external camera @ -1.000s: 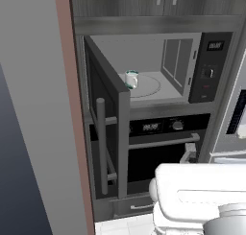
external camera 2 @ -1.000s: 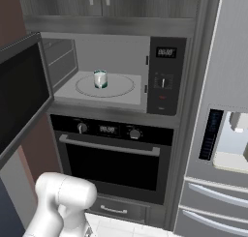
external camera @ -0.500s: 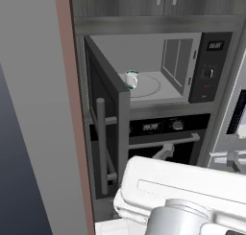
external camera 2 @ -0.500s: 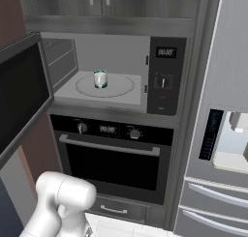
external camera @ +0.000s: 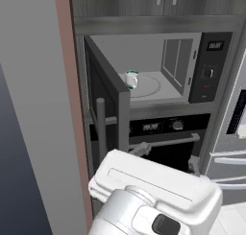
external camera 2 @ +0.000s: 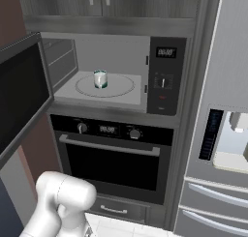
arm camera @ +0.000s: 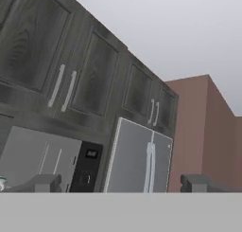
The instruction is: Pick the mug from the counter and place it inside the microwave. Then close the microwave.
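Nearest to the cameras is the white arm (external camera: pixel 153 200), low in front of the wall of appliances; in the right base view its rounded joint sits at the lower left. In the hand view the gripper (arm camera: pixel 120 183) points upward, and its 2 fingertips (arm camera: pixel 45 182) stand wide apart with nothing between them.

Next comes the microwave door (external camera: pixel 108 109), which is swung open to the left, with its vertical bar handle (external camera: pixel 101 128) facing the base. Under the microwave is the oven (external camera 2: pixel 114 156) with a horizontal handle and 2 knobs.

Behind the open door is the microwave (external camera 2: pixel 109 71) with its pale inside. The mug (external camera 2: pixel 100 79) stands upright on the round turntable (external camera 2: pixel 121 86), a little left of its middle, apart from the walls. On the right of the cavity is the dark control panel (external camera 2: pixel 164 76).

To the right stands the steel fridge (external camera 2: pixel 218 134). Above all are the dark wood cabinets (arm camera: pixel 71 70), and behind them a brown-red wall (arm camera: pixel 198 127).
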